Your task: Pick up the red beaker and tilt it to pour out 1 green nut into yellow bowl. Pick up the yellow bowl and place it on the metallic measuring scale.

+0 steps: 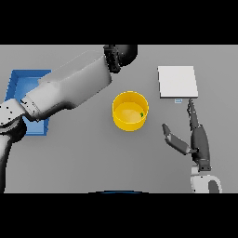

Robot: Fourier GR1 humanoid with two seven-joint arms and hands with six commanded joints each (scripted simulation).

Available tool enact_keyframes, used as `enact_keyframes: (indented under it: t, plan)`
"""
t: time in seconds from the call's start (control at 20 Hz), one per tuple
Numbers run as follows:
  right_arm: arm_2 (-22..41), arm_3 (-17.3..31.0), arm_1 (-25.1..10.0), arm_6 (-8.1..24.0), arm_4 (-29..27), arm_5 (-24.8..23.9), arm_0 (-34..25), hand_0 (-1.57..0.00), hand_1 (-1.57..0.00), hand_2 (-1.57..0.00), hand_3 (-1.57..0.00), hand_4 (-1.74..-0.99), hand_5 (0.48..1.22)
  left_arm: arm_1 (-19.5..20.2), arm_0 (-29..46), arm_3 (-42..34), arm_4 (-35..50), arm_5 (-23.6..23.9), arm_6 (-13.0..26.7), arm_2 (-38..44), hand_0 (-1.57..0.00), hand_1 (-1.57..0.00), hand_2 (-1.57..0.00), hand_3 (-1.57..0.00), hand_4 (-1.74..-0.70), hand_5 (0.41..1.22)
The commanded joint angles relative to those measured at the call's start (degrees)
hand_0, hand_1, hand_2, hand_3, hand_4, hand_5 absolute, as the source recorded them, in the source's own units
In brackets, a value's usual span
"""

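Note:
The yellow bowl (130,110) stands at the middle of the table with a small green nut (142,114) inside near its right wall. The pale square measuring scale (177,81) lies at the back right, apart from the bowl. My right hand (197,139) rests to the right of the bowl and just in front of the scale, open, straight fingers pointing away and thumb spread towards the bowl, holding nothing. My left hand (122,53) shows only as a dark shape behind the bowl at the scene's top edge. No red beaker is in view.
A blue tray (25,83) sits at the left, partly covered by my left forearm (69,90), which crosses from the lower left to the back centre. The grey table (93,158) spreads around the bowl.

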Motion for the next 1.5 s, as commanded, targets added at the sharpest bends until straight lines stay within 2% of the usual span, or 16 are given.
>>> enact_keyframes:
  t: [0.0,0.05,0.15,0.2,0.3,0.4,0.45,0.55,0.65,0.75,0.85,0.95,1.3,1.45]
  plan:
    - [0.27,0.16,-0.09,-0.23,0.4,0.08,0.3,0.0,0.0,0.0,0.0,-1.19,0.594,0.77,-1.22,0.77,0.88,1.0,0.36,1.28,-1.57,-1.57,-1.43,-1.27,-1.69,1.221]
    - [-0.11,0.26,-0.07,0.22,-0.38,0.33,-0.17,0.0,0.0,0.0,0.0,-1.186,0.596,1.83,-2.89,1.45,2.16,0.9,-0.44,2.48,-1.57,-1.57,-1.46,-1.04,-1.7,1.221]
    - [-0.29,1.5,0.32,0.12,-1.46,0.88,-0.79,0.0,0.0,0.0,0.0,-1.181,0.593,3.74,-5.52,4.02,4.35,2.1,0.11,5.14,-1.57,-1.57,-1.5,-1.23,-1.7,1.221]
    - [-0.4,1.19,0.3,0.04,-2.23,1.38,-0.93,0.0,0.0,0.0,0.0,-1.182,0.593,3.2,-6.57,6.63,5.88,1.9,1.81,6.98,-1.57,-1.57,-1.51,-1.3,-1.71,1.221]
    - [-0.67,1.57,0.25,-0.58,-3.35,2.09,-1.26,0.0,0.0,0.0,0.0,-1.193,0.597,4.82,-7.79,11.41,10.56,2.53,2.94,11.82,-1.57,-1.57,-1.53,-1.4,-1.72,1.221]
    - [-0.4,1.0,0.12,-0.93,-3.23,2.24,-0.52,0.0,0.0,0.0,0.0,-1.199,0.594,7.79,-7.05,14.39,17.25,3.78,6.74,18.54,-1.57,-1.57,-1.55,-1.38,-1.73,1.221]
    - [-0.48,0.99,-0.06,-0.84,-3.01,2.06,-0.69,0.0,0.0,0.0,0.0,-1.209,0.593,8.58,-6.07,15.75,20.5,4.09,10.44,21.64,-1.57,-1.57,-1.55,-1.36,-1.73,1.221]
    - [-0.76,1.82,-0.08,-0.29,-3.99,2.68,-1.77,0.0,0.0,0.0,0.0,-1.224,0.592,11.0,-3.99,17.66,27.48,6.64,12.29,27.69,-1.57,-1.57,-1.56,-1.37,-1.73,1.221]
    - [-0.93,2.29,-0.86,-1.68,-3.89,3.04,-1.35,0.0,0.0,0.0,0.0,-1.222,0.587,14.44,-0.3,17.36,33.5,10.09,11.8,31.97,-1.57,-1.57,-1.56,-1.4,-1.74,1.221]
    - [-0.85,2.2,-0.91,-2.13,-3.65,2.84,-1.53,0.0,0.0,0.0,0.0,-1.222,0.586,17.85,4.25,14.74,39.22,13.03,12.44,35.63,-1.57,-1.57,-1.57,-1.43,-1.74,1.221]
    - [-0.76,3.06,-1.28,-2.2,-3.26,2.98,-2.24,0.0,0.0,0.0,0.0,-1.223,0.591,20.67,9.28,10.58,44.0,15.93,17.6,38.4,-1.57,-1.57,-1.57,-1.41,-1.74,1.221]
    - [-0.87,3.02,-1.56,-2.95,-3.36,3.12,-1.89,0.0,0.0,0.0,0.0,-1.217,0.599,23.02,16.15,4.62,49.12,21.04,21.37,41.18,-1.57,-1.57,-1.57,-1.43,-1.74,1.221]
    - [-0.1,2.31,-2.66,-0.88,-1.93,3.52,-2.79,0.0,0.0,0.0,0.0,-1.206,0.653,28.92,39.37,-18.31,58.85,35.85,37.35,43.45,-1.57,-1.57,-1.57,-1.45,-1.74,1.221]
    - [0.33,2.71,-2.53,-1.16,-1.5,3.63,-2.16,0.0,0.0,0.0,0.0,-1.215,0.664,30.05,47.12,-24.48,61.05,40.01,39.01,42.84,-1.57,-1.57,-1.57,-1.45,-1.74,1.221]
